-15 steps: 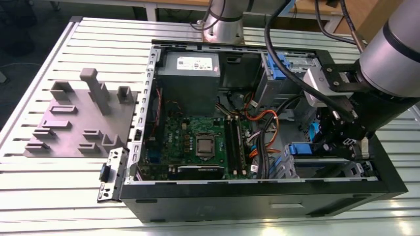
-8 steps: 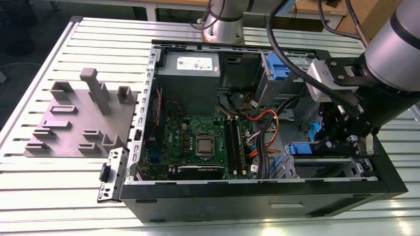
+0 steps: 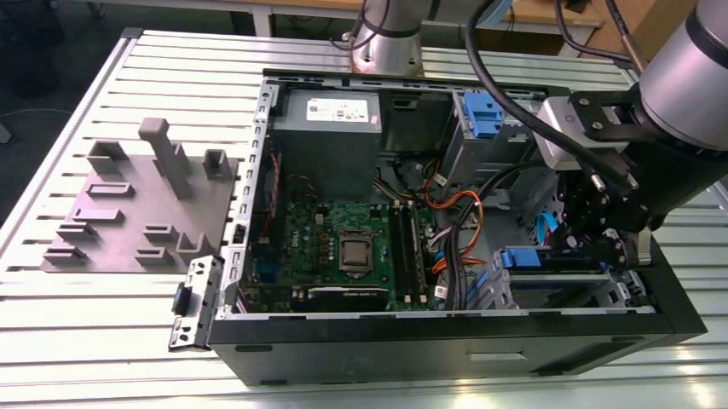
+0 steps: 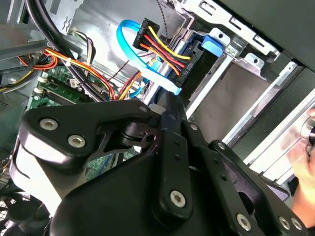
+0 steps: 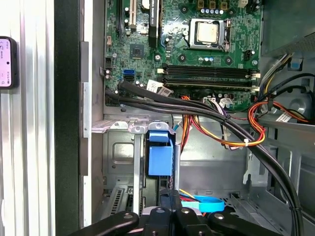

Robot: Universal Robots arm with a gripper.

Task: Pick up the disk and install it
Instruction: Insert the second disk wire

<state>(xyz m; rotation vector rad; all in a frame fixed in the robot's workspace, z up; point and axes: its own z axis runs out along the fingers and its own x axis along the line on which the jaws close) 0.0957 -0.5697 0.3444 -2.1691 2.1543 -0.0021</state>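
The disk (image 3: 530,258) sits edge-on in the drive cage at the exterior view's right end of the open computer case (image 3: 455,341), its blue plastic end showing. That blue end (image 5: 160,156) stands in a cage slot in the first wrist view. It appears as a blue tab (image 4: 212,43) on a dark body in the second wrist view. My gripper (image 3: 609,243) hangs inside the case just beside the cage. The fingertips (image 5: 170,199) are pressed together, shut, a short way from the disk's blue end, with nothing seen between them. A blue data cable (image 4: 147,66) loops right by the gripper (image 4: 170,105).
The motherboard (image 3: 341,247) and a grey power supply (image 3: 327,128) fill the case's other half. Orange, yellow and black cables (image 5: 231,132) cross near the cage. A grey fixture plate (image 3: 136,213) and a silver-grey bracket (image 3: 196,302) lie on the slatted table (image 3: 68,341).
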